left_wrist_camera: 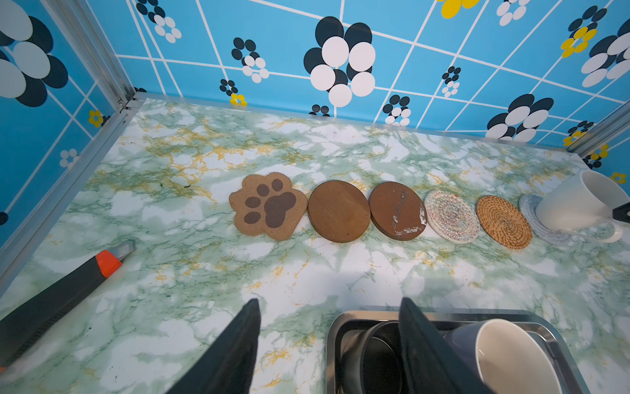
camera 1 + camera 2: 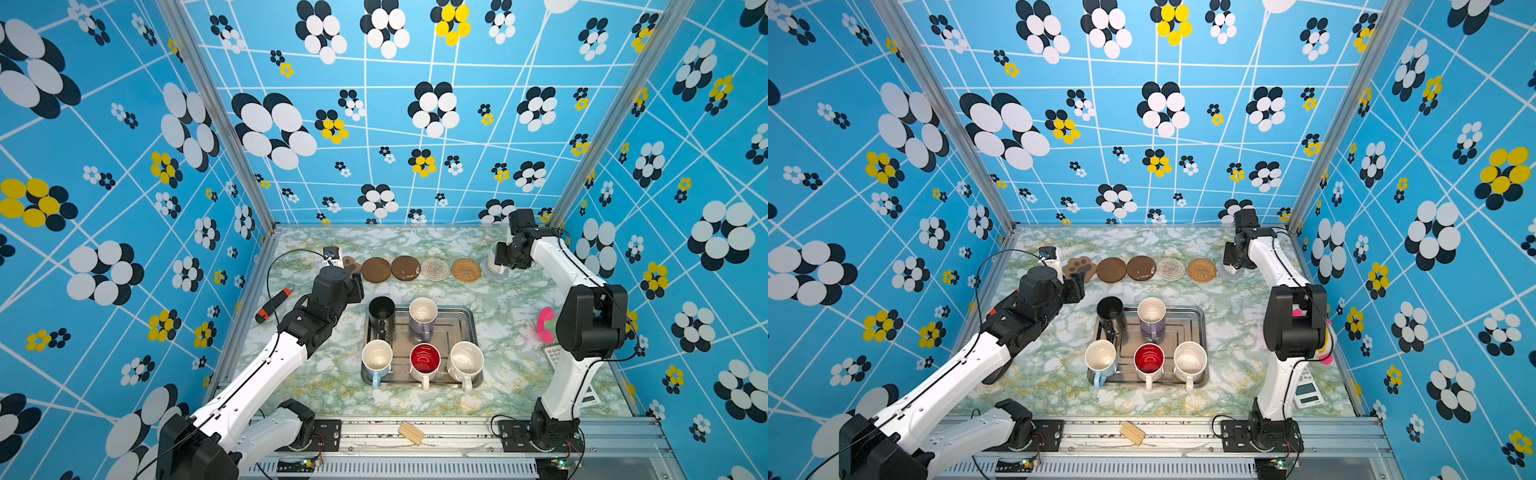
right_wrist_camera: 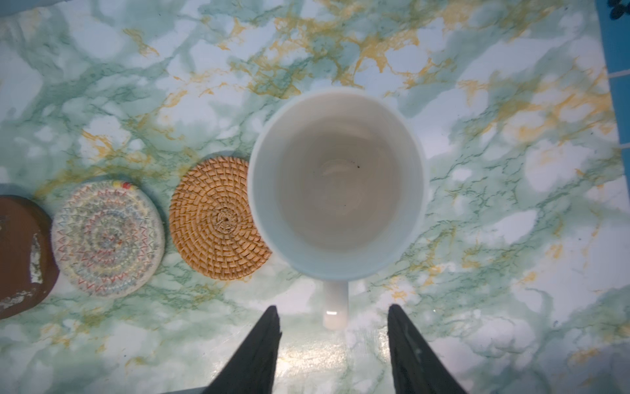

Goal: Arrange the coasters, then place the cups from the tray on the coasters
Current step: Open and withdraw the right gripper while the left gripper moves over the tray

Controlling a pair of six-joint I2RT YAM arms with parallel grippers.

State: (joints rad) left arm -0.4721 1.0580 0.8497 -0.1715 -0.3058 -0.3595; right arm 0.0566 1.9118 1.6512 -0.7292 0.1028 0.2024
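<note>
Nearest me, past the front rail (image 2: 415,440), the tray (image 2: 457,328) holds five mugs (image 2: 424,359). My left gripper (image 1: 329,303) hangs open and empty beside the black mug (image 2: 381,313). Beyond, the coasters (image 2: 405,268) lie in a row. At its right end the cream mug (image 3: 335,184) stands on the grey coaster (image 1: 528,208). My right gripper (image 3: 332,306) is spread, with the handle (image 3: 335,300) untouched between its fingertips. I'd back straight out without clipping it.

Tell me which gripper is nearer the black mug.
Left. The left gripper hangs open right beside the black mug at the tray's far corner. The right gripper is well away, open at the cream mug's handle.
</note>
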